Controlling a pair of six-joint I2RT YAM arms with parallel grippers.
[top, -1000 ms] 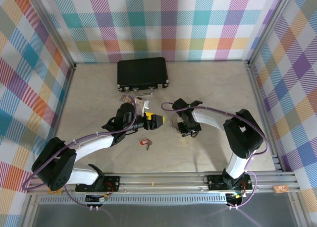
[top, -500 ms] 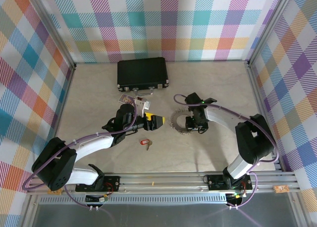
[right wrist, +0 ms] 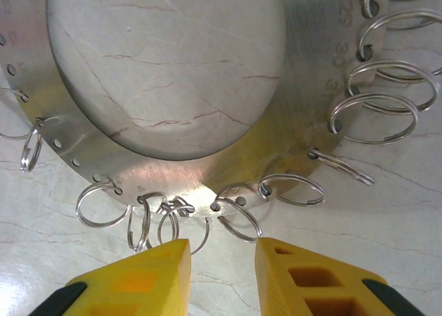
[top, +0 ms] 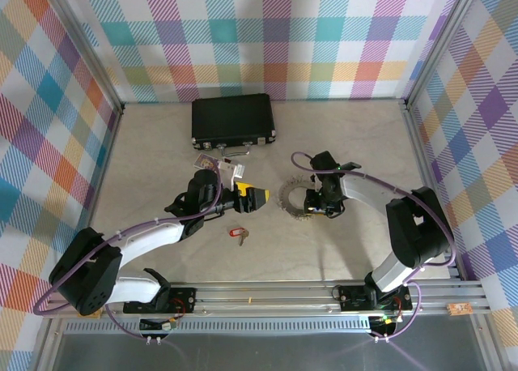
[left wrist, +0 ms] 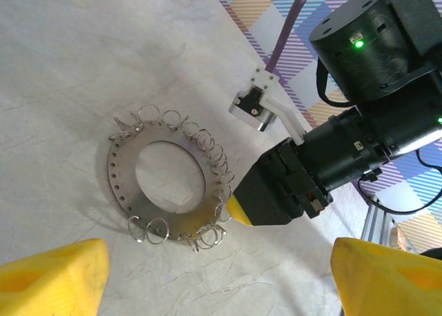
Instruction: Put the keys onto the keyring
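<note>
The keyring [top: 293, 199] is a flat grey metal ring plate hung with several small split rings, lying mid-table. In the right wrist view its plate [right wrist: 304, 88] lies just ahead of my right gripper [right wrist: 222, 264]. The yellow fingers [right wrist: 138, 278] stand narrowly open with bare table between them. From the left wrist view the keyring [left wrist: 121, 192] has a right fingertip [left wrist: 235, 210] at its near-right edge. My left gripper [left wrist: 221, 288] is wide open and empty, and in the top view this left gripper [top: 256, 198] points at the ring from the left. The keys [top: 239, 235], red tag and tiny silver key, lie alone nearer the front.
A black case [top: 233, 120] lies shut at the back. Small white tags [top: 218, 167] lie between it and my left wrist. The right gripper [top: 309, 206] sits at the ring's right edge. Checked walls enclose the table on three sides.
My right gripper has pulled back to the right off the keyring, uncovering it, and its jaws have stayed part open. The left arm and the keys have stayed put.
</note>
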